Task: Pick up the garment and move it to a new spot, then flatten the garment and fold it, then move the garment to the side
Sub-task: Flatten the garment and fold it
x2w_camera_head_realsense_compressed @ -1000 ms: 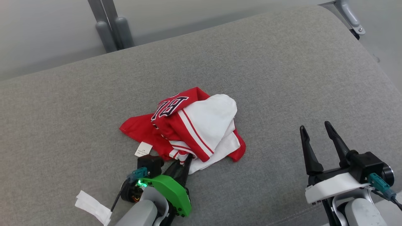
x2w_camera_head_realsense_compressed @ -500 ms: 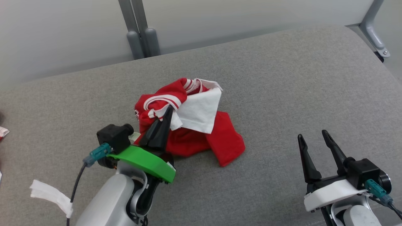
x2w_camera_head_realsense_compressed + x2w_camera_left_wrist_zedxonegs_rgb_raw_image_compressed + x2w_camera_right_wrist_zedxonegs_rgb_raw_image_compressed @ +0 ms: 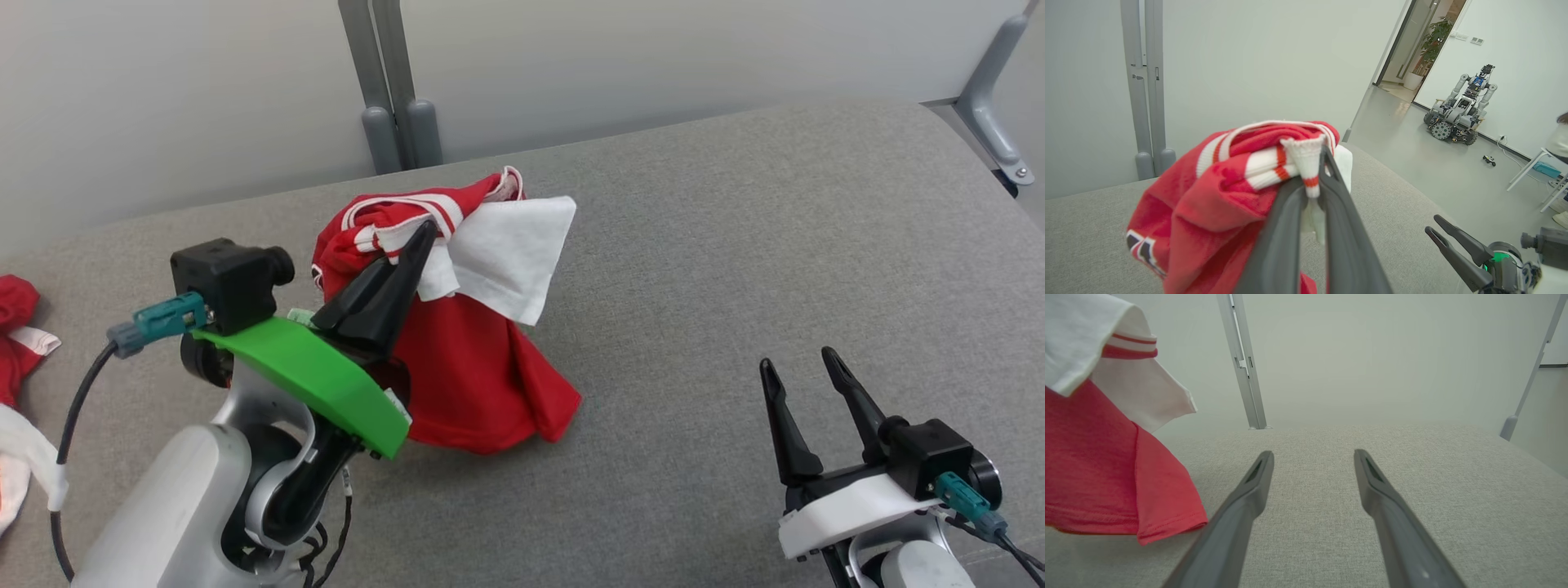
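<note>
- The grey padded surface (image 3: 735,245) offered room for spreading.
- The red-and-white jersey (image 3: 473,376) hung bunched over it, hem near the padding.
- The left gripper (image 3: 424,233) was clamped on its striped trim, apparently for carrying.
- The right gripper (image 3: 796,363) sat well apart, fingers spread, empty.

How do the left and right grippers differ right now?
The left gripper is shut on the garment at its striped trim; the right gripper is open and empty. The left is up high with the garment hanging from it; the right sits low over the cushion. Both have long dark fingers.
</note>
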Robot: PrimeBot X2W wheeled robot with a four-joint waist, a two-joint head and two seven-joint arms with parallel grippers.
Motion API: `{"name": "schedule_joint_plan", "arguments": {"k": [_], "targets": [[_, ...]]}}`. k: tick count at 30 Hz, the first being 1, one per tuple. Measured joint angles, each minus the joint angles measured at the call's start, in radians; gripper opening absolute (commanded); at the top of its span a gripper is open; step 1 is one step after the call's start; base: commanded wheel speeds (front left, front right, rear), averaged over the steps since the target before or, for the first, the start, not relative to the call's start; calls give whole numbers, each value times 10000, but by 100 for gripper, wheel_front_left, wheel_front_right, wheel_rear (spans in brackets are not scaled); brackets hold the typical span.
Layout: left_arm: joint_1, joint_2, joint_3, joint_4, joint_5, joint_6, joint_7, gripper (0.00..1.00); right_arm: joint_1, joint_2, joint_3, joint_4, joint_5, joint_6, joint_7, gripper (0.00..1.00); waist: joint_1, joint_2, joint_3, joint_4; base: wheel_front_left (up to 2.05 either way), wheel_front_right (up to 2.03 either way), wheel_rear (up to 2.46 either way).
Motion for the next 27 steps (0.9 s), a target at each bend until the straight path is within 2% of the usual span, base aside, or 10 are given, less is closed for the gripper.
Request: {"name": "schedule_joint_plan", "arguments": {"k": [3, 5, 9, 14, 15, 16, 17, 18, 22, 27], "targets": [[-316, -90, -259, -111, -27, 38, 453, 0, -31, 23, 15, -6, 12, 0, -2, 100, 0, 0, 83, -81, 0, 0, 0], [-460, -428, -581, 150, -194, -13, 681, 0, -41, 27, -6, -12, 25, 0, 0, 100, 0, 0, 163, -122, 0, 0, 0], [-793, -1407, -1632, 1613, -376, -433, 1080, 0, -112, 50, 31, -13, 27, 0, 0, 100, 0, 0, 356, -202, 0, 0, 0], [-1171, -2775, -2675, 4052, -324, -1170, 704, 0, -401, 63, 178, 35, 40, 0, 0, 100, 0, 1, 569, -397, 0, 0, 0], [-1228, -2907, -2801, 4464, -224, -1244, 491, 7, -420, 65, 199, 54, 44, 0, 0, 100, 0, 1, 595, -443, 0, 0, 0], [-1283, -3016, -2934, 4918, -92, -1319, 173, 40, -459, 67, 224, 75, 46, 0, 0, 100, 0, 1, 619, -501, 0, 0, 0], [-1334, -3060, -3087, 5359, 2, -1375, -138, 88, -497, 73, 245, 81, 54, 0, -2, 100, 0, 0, 638, -561, 0, 0, 0], [-1360, -3081, -3235, 5670, 115, -1396, -366, 100, -508, 81, 284, 88, 56, 0, -2, 100, 0, 1, 654, -610, 0, 0, 0], [-1337, -3214, -3712, 6339, -140, -1553, -1014, 100, -511, 128, 217, 111, 75, 0, 0, 100, 0, 1, 693, -815, 0, 0, 0], [-977, -3219, -4222, 6174, -594, -1611, -938, 100, -290, 132, 100, 119, 82, 0, 0, 100, 0, 1, 514, -816, 0, 0, 0]]}}
